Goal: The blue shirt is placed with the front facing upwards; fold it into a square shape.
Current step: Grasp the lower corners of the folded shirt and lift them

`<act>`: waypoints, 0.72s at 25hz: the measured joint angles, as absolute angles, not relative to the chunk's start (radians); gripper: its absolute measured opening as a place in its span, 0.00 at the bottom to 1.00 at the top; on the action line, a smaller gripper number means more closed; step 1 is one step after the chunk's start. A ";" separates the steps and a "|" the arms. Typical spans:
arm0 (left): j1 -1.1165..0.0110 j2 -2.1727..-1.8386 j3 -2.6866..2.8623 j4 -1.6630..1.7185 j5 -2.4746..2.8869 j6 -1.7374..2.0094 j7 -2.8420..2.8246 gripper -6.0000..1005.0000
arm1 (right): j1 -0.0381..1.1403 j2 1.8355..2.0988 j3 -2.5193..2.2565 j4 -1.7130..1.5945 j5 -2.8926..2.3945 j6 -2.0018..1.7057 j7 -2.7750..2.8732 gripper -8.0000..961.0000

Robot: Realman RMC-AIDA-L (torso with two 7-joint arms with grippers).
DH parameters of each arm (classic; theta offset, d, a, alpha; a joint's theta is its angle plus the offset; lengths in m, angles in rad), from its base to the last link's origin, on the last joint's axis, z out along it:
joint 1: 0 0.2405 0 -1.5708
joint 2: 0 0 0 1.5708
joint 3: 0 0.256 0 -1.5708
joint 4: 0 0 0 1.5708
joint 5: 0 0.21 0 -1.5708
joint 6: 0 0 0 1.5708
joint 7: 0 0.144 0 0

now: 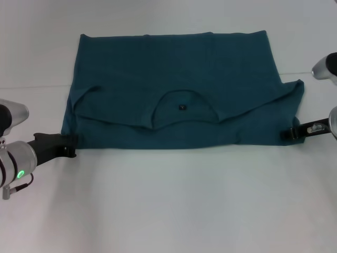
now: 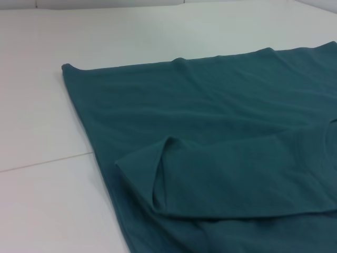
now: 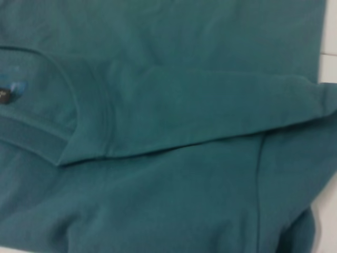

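The blue shirt [image 1: 174, 95] lies flat on the white table, folded across its width, plain teal side up. Its collar with a small dark neck label [image 1: 182, 107] faces me, and the right sleeve sticks out past the shirt's side. My left gripper [image 1: 69, 146] sits low on the table at the shirt's near-left corner, touching the edge of the cloth. At the near-right corner, my right gripper [image 1: 288, 134] rests against the fabric. The left wrist view shows a folded sleeve [image 2: 158, 174]. In the right wrist view, the collar [image 3: 79, 126] and the other sleeve [image 3: 237, 110] fill the picture.
The white table [image 1: 174, 200] stretches bare in front of the shirt and to both sides. A faint seam line [image 1: 31, 87] crosses the tabletop at the left. Part of my right arm [image 1: 326, 66] shows at the right edge.
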State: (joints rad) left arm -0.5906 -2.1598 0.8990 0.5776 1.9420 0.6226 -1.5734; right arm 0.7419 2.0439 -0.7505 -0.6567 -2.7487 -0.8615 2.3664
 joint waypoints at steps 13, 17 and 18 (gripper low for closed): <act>-0.583 -2.161 0.895 0.585 1.942 0.635 -1.578 0.09 | 0.719 2.046 -0.766 -0.702 -2.719 -0.905 2.352 0.06; -0.575 -2.161 0.867 0.604 1.942 0.696 -1.582 0.10 | 0.680 2.038 -0.764 -0.769 -2.642 -0.965 2.343 0.06; -0.571 -2.159 0.856 0.614 1.942 0.719 -1.588 0.10 | 0.669 2.037 -0.764 -0.789 -2.626 -0.980 2.341 0.06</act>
State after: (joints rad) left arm -0.5715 -2.1590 0.8564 0.6140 1.9420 0.7188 -1.5877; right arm 0.6689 2.0367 -0.7639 -0.7888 -2.6258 -0.9799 2.3413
